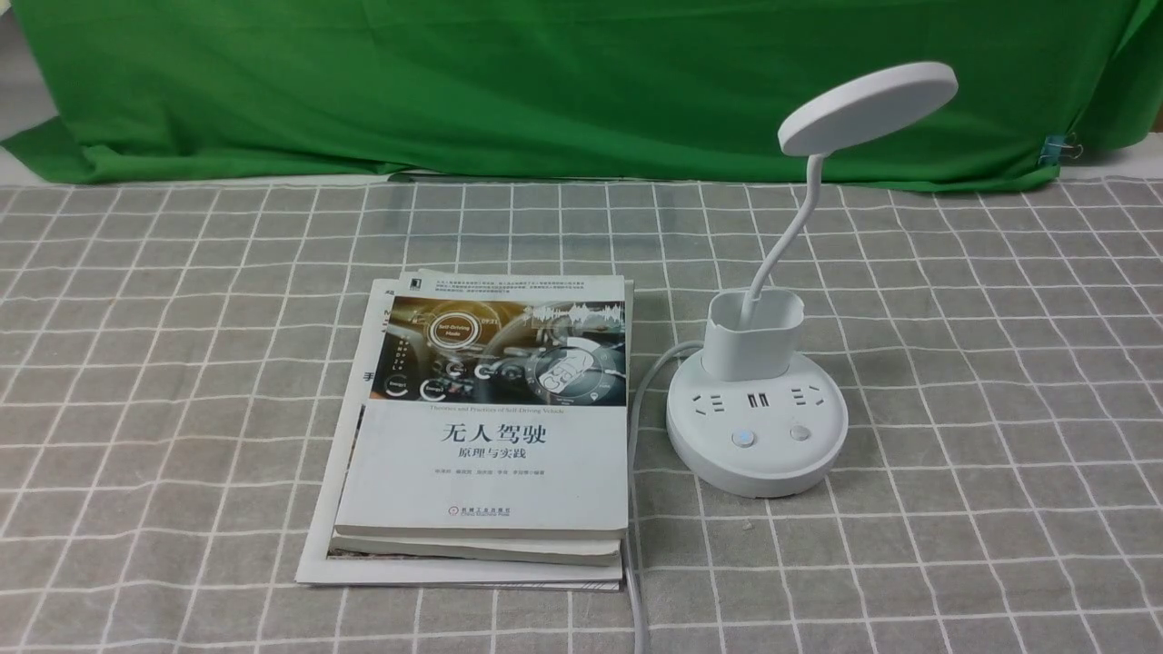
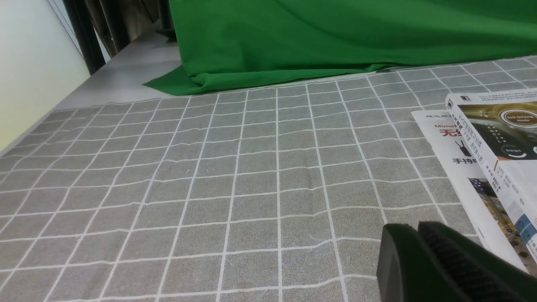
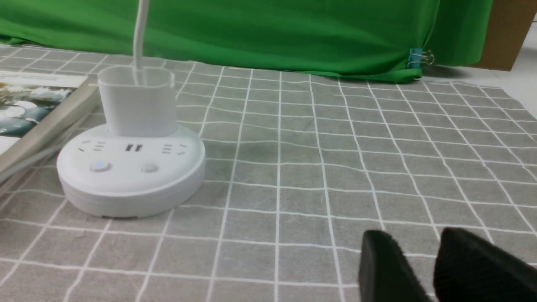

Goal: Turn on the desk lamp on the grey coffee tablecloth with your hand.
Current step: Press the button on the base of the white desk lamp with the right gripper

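The white desk lamp [image 1: 757,436] stands on the grey coffee tablecloth [image 1: 999,363], right of centre. Its disc head [image 1: 868,107] is unlit, raised on a bent neck above the cup holder [image 1: 754,341]. Two buttons sit on the base front; the left button [image 1: 743,439] glows faint blue. Neither arm shows in the front view. In the right wrist view the lamp base [image 3: 130,172] lies well apart from my right gripper [image 3: 413,239], whose fingers stand apart and empty. My left gripper [image 2: 417,228] is shut and empty over the cloth [image 2: 209,188].
A stack of books [image 1: 491,427] lies just left of the lamp, also in the left wrist view [image 2: 495,155]. The lamp's white cord [image 1: 636,436] runs between books and base to the near edge. A green backdrop cloth [image 1: 545,82] hangs behind, held by a clip [image 1: 1058,148].
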Robot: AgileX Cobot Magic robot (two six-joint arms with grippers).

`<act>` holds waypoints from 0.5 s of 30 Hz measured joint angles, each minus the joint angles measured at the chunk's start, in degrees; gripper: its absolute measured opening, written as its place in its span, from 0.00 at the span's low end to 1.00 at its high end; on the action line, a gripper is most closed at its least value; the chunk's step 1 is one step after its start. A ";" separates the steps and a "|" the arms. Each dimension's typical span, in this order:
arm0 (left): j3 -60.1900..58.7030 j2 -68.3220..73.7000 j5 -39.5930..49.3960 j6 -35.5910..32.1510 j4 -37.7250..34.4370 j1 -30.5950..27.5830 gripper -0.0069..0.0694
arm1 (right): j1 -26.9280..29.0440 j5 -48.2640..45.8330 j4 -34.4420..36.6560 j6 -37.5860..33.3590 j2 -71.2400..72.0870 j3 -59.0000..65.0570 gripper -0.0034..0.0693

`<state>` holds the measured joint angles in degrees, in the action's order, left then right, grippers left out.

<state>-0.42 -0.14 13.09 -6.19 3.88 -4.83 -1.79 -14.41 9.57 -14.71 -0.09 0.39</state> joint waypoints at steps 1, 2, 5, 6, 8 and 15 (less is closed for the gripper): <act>0.00 0.00 0.00 0.00 0.00 0.00 0.12 | 0.00 0.18 0.00 0.00 0.00 0.00 0.38; 0.00 0.00 0.00 0.00 0.00 0.00 0.12 | 0.00 0.72 0.00 0.00 0.00 0.00 0.38; 0.00 0.00 0.00 0.00 0.00 0.00 0.12 | 0.00 2.66 0.92 2.51 0.00 0.00 0.38; 0.00 0.00 0.00 0.08 0.00 0.00 0.12 | 0.00 3.44 2.60 5.49 0.00 0.00 0.38; 0.00 0.00 0.00 0.08 0.00 0.00 0.12 | 0.00 5.09 4.87 9.41 0.00 0.00 0.38; 0.00 0.00 0.00 0.03 0.00 0.00 0.12 | 0.00 15.27 11.13 31.27 0.00 0.00 0.38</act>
<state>-0.42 -0.14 13.09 -6.16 3.88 -4.83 -1.79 0.86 20.70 16.56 -0.09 0.39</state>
